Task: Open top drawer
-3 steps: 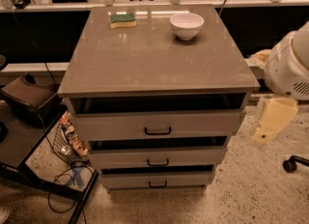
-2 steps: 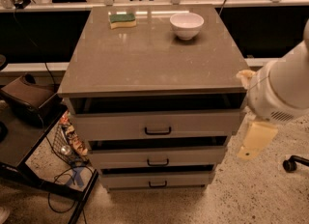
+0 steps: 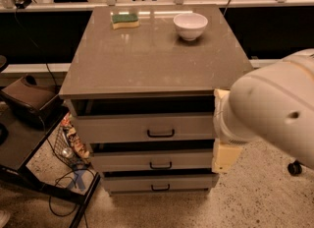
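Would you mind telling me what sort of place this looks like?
Probably a robotics lab or test area: a grey drawer cabinet holding a bowl and sponge, loose cables on the speckled floor. The robot's hand hangs at the cabinet's side, by the middle drawer.

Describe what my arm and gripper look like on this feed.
The arm is a bulky, rounded, glossy white shell with one small dark hole and a paler ring at its end. The gripper is a blocky cream-coloured piece below that ring, beside the right edge of the drawer cabinet. No cables, labels or markings show.
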You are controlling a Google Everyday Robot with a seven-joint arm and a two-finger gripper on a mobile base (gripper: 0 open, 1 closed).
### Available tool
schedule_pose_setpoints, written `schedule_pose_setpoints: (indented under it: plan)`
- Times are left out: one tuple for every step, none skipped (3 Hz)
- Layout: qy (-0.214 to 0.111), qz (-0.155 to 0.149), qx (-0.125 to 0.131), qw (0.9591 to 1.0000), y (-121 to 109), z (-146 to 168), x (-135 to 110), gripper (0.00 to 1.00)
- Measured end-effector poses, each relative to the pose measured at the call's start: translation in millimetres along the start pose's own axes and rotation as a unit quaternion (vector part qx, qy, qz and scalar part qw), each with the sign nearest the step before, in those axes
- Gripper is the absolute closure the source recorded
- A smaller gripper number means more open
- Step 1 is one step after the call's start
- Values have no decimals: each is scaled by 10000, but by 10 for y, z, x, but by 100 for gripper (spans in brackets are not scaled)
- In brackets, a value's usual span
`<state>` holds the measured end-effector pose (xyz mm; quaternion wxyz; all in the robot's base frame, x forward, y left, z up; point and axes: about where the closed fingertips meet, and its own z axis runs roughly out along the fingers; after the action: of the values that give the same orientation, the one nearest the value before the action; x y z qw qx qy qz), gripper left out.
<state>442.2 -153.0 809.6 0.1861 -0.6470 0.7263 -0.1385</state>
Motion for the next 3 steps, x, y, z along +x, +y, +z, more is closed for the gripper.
schedule_pose_setpoints:
  plan:
    - [175, 53, 88, 9998, -26, 31, 84, 0]
    - [123, -132, -121, 9998, 0, 193, -19, 0]
    - [-171, -277, -643, 9974, 90, 606, -109, 0]
